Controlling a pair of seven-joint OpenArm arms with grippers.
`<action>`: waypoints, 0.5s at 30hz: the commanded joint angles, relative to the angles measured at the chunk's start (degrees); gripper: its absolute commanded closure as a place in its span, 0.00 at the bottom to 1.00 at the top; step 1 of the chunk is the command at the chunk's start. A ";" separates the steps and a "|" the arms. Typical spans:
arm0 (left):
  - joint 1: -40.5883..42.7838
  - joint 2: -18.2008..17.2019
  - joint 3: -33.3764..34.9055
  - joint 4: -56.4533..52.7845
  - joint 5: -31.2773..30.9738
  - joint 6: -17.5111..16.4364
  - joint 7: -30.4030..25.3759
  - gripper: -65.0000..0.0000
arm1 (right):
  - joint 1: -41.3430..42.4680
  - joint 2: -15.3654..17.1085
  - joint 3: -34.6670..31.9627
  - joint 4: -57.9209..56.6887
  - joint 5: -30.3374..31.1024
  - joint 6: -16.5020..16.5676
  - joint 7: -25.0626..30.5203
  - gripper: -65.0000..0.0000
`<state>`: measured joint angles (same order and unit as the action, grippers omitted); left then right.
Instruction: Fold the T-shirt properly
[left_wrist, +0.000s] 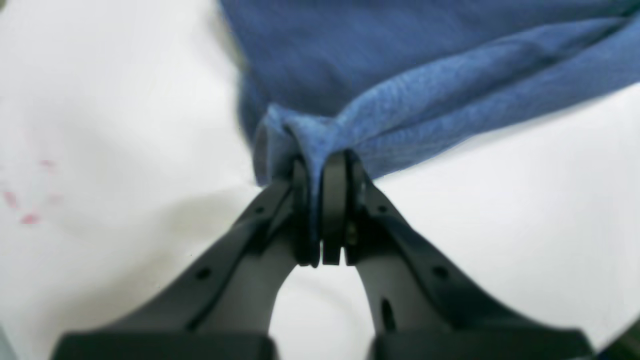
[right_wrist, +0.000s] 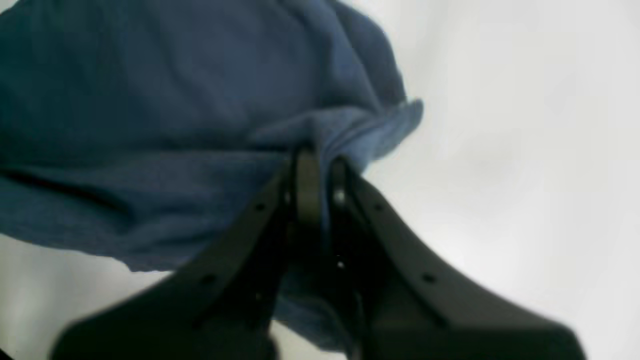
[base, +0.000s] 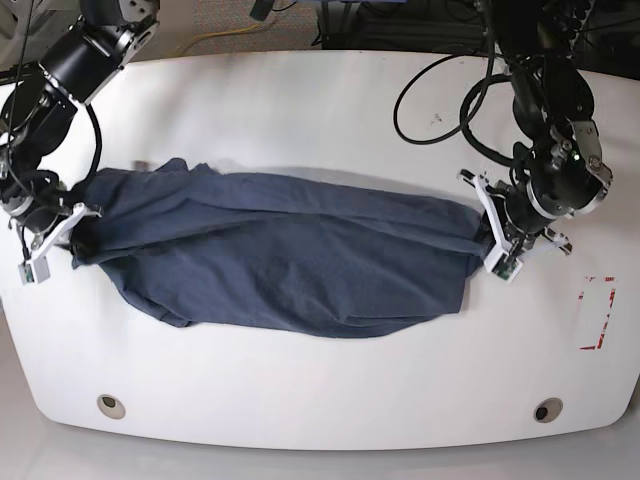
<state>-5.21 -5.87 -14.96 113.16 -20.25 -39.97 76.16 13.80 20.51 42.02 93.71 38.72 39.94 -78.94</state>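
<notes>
- My left pincer (left_wrist: 322, 210) and right pincer (right_wrist: 320, 200) are both clamped tight on opposite ends of the T-shirt (base: 280, 260), stretched across the white bench (base: 320, 100).
- I judge both ends should travel level and together, keeping the cloth taut.
- Only the base view shows the whole span; the 2 wrist views show the pinched bunches.
</notes>
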 joint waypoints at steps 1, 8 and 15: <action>-4.85 0.81 -0.20 0.90 -0.63 -0.03 -0.51 1.00 | 4.26 2.65 -1.45 -1.62 0.27 0.06 1.71 1.00; -19.01 0.81 -1.70 -0.33 -0.45 -0.03 -0.07 1.00 | 19.12 8.37 -9.80 -11.12 -1.58 0.06 4.08 1.00; -32.11 -5.78 -1.61 -1.30 -0.89 -0.03 -0.07 1.00 | 34.94 12.15 -18.77 -16.57 -1.49 0.06 4.52 1.00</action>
<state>-32.73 -9.63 -16.38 111.59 -21.28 -39.97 77.19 45.06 30.72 24.32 76.90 36.45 39.97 -76.14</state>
